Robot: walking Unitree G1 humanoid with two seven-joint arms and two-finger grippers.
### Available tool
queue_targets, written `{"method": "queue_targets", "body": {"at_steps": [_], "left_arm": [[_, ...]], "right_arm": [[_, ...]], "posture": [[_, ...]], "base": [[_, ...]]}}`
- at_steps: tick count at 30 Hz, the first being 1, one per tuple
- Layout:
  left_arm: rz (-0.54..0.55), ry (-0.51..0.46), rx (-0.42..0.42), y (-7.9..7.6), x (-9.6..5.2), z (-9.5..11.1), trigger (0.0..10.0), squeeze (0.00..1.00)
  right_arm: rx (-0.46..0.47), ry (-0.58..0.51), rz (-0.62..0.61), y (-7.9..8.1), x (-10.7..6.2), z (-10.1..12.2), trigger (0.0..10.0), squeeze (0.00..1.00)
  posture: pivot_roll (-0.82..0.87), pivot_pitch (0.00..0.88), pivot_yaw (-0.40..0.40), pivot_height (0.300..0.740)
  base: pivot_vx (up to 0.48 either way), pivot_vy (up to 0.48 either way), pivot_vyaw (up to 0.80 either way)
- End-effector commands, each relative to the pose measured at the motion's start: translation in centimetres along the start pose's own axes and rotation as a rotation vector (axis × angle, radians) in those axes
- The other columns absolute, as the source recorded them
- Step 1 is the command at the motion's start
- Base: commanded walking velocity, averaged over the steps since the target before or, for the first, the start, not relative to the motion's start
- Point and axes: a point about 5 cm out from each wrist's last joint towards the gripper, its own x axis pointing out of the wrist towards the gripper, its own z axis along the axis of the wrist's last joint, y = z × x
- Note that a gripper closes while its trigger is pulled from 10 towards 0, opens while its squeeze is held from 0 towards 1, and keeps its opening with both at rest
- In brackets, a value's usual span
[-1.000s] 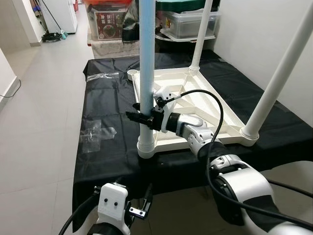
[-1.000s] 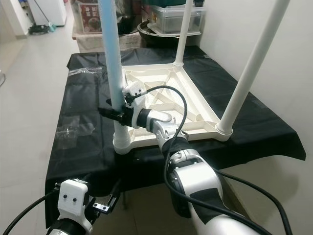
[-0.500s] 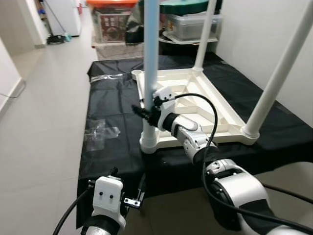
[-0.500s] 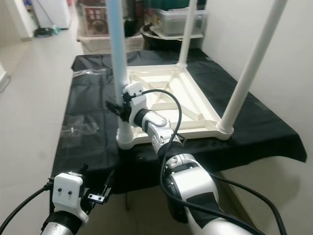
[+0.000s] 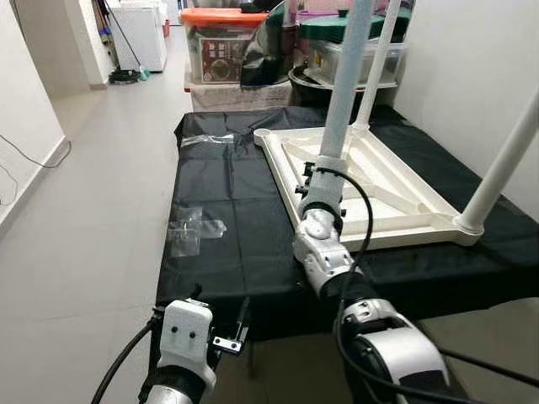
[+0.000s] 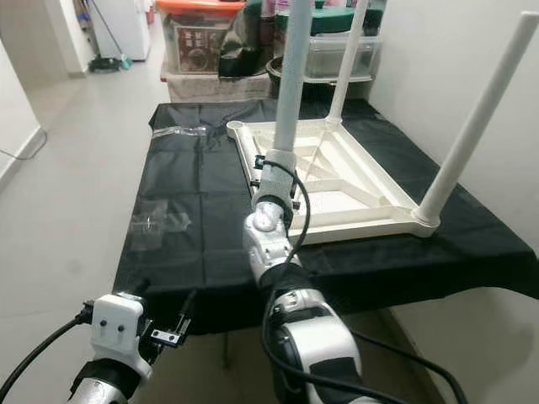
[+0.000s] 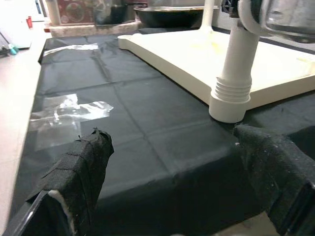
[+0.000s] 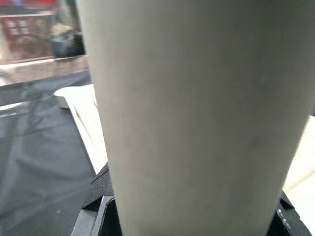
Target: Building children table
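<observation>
Because the legs screw in from beneath, the white tabletop (image 5: 396, 198) lies upside down on the black cloth (image 5: 227, 219), and in the eye views we keep our right gripper (image 5: 313, 172) low on the near leg (image 5: 345, 76), close to its socket, where a twist should bite best. Two more legs (image 6: 472, 126) stand already fitted; one far corner socket (image 6: 236, 128) looks empty. In the left wrist view, our left gripper (image 7: 172, 182) hangs idle just in front of the table's edge, jaws spread, facing the leg's threaded collar (image 7: 231, 93). In the right wrist view, the leg sits between the right jaws, apparently pinched.
</observation>
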Motion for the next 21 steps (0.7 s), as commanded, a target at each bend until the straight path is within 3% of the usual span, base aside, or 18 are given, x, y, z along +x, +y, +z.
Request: {"method": "queue_targets", "body": {"at_steps": [1,7,9,10,14,15,21], "left_arm": [[-0.008,0.013,0.011,-0.16,0.05,-0.41,10.0,0.0],[-0.012,0.013,0.01,-0.3,0.25,-0.54,10.0,0.0],[-0.013,0.016,0.007,-0.3,0.25,-0.68,10.0,0.0],[-0.016,0.02,0.007,-0.29,0.24,-0.77,10.0,0.0],[-0.029,0.026,0.012,-0.28,0.26,-0.88,10.0,0.0],[-0.029,0.027,0.013,-0.23,0.25,-0.9,10.0,0.0],[-0.026,0.03,0.016,-0.1,0.22,-1.06,10.0,0.0]], "right_arm": [[0.03,0.173,-0.111,-1.45,-0.12,-2.84,0.0,0.0],[0.024,0.155,-0.105,-1.37,-0.05,-2.53,0.0,0.0],[0.025,0.142,-0.083,-1.26,-0.05,-2.45,0.4,0.0],[0.016,0.124,-0.031,-0.95,-0.14,-2.29,10.0,0.0],[0.021,0.103,0.035,-0.57,-0.47,-2.04,10.0,0.0],[0.027,0.103,0.046,-0.58,-0.54,-2.09,10.0,1.0],[-0.005,0.071,0.077,-1.06,-0.33,-2.07,10.0,1.0]], "posture": [[0.1,0.027,-0.034,0.74],[0.06,0.016,-0.035,0.74],[0.05,0.015,-0.026,0.74],[0.05,0.014,-0.023,0.74],[0.06,0.01,-0.02,0.74],[0.06,0.007,-0.016,0.74],[0.06,0.0,-0.016,0.74]], "base": [[0.0,0.0,0.0],[0.0,0.0,0.0],[0.0,0.0,0.0],[0.0,0.0,0.0],[0.0,0.0,0.0],[0.0,0.0,0.0],[0.0,0.0,0.0]]}}
